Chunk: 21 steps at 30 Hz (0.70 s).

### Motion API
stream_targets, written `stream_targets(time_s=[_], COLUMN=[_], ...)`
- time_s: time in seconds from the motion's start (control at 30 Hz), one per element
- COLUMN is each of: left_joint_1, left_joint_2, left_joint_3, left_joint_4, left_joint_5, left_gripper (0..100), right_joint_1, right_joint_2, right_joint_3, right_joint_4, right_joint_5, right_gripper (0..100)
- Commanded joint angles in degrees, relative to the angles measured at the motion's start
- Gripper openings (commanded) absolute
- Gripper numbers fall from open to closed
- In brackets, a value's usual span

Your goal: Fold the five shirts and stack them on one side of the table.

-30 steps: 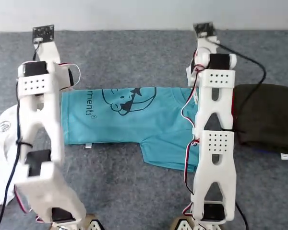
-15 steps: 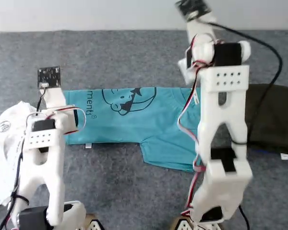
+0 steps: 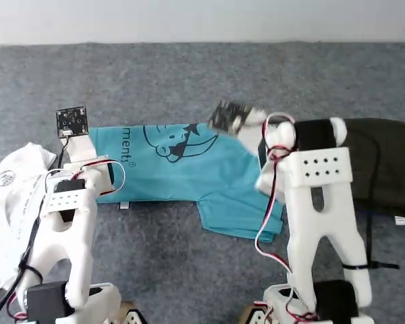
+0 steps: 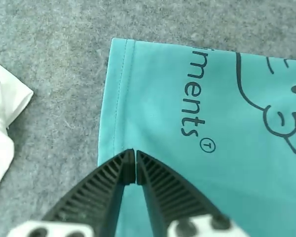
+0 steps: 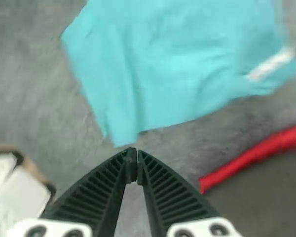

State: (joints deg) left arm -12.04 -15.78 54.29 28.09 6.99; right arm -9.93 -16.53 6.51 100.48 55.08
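**Risks.**
- The teal shirt (image 3: 182,169) lies flat mid-bench, its printed front up. One sleeve sticks out past its near edge.
- Both grippers have their jaws pressed together, and no cloth can be seen between them. In my judgement neither has a grasp. If either gripper goes down like this, it would push the fabric and ruck it instead of lifting it.
- The left gripper (image 4: 134,160) points at the middle of the hem. Taking that part alone would probably skew the fold.
- The white shirt (image 3: 10,196) is heaped just beside the left arm (image 3: 67,223), so a sideways sweep could drag it along.
- The loose wires (image 3: 266,202) on the right arm (image 3: 317,196) hang over the sleeve and could snag it.
- The dark shirt (image 3: 385,165) lies close beside that arm, with a red strip (image 5: 266,148) at its edge. It could be knocked out of place.

**Pose.**
- The left arm reaches forward from the near edge of the bench (image 3: 189,74). Its gripper tips are over the teal shirt's hem, near the middle. Whether they touch the cloth cannot be told.
- The right arm is bent back toward its base. The right gripper (image 5: 133,157) points at bare bench surface just beside the edge of the teal cloth.
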Motion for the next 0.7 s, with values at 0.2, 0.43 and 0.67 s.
stream_targets(time_s=[0.2, 0.43, 0.67], left_joint_1=[-0.26, -0.26, -0.26], left_joint_2=[-0.18, -0.35, -0.35], left_joint_3=[-0.40, -0.04, 0.04], left_joint_4=[-0.79, -0.88, -0.88], left_joint_5=[0.53, 0.26, 0.18], left_gripper=[1, 1, 1], right_joint_1=[-10.59, -21.58, -22.90], right_joint_2=[-2.77, -3.03, -2.68], right_joint_3=[20.57, 25.93, 32.44], right_joint_4=[-4.26, -5.14, -19.12], right_joint_5=[4.84, -2.37, -8.09], right_gripper=[5.3, 19.5, 19.5])
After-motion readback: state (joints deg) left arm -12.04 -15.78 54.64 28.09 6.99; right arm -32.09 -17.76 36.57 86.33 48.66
